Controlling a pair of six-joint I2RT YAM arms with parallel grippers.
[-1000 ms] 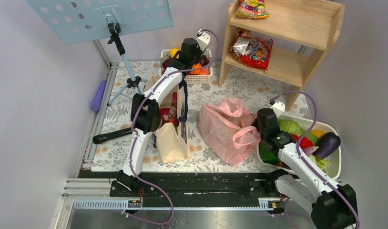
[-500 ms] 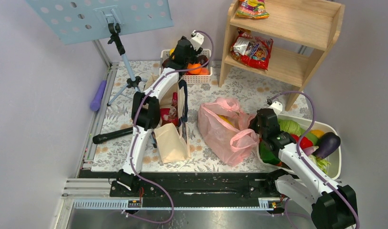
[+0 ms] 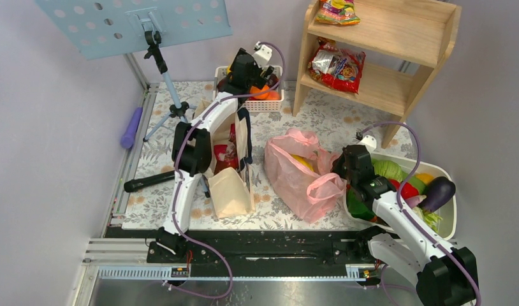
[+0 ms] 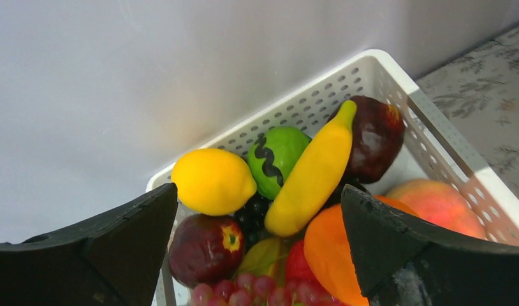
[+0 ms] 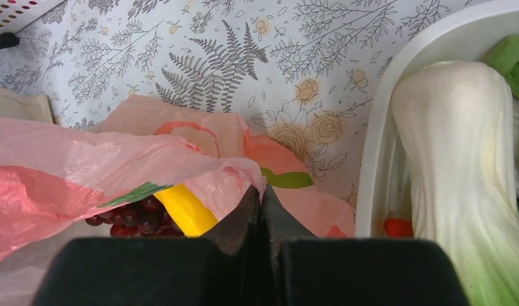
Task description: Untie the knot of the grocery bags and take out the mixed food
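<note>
Two robot arms reach over a floral-patterned table [image 3: 346,121]. On the left, the left gripper [image 4: 257,190] hangs over a white basket [image 4: 384,64] at the table's far edge. Its jaws are spread wide and hold nothing, and the basket below is piled with fruit [image 4: 311,178]. A beige canvas tote [image 3: 231,185] stands beneath that arm.

In the middle lies the pink grocery bag [image 3: 295,175] with its mouth open. No knot shows, so the untying looks done. A yellow banana [image 5: 183,207] and dark grapes [image 5: 132,217] lie inside the bag, so the emptying seems only partly done.

On the right, the right gripper [image 5: 262,194] is pressed together on the bag's thin rim and holds it up. It is just beside a white tub [image 5: 384,115] of vegetables [image 5: 461,159].
</note>
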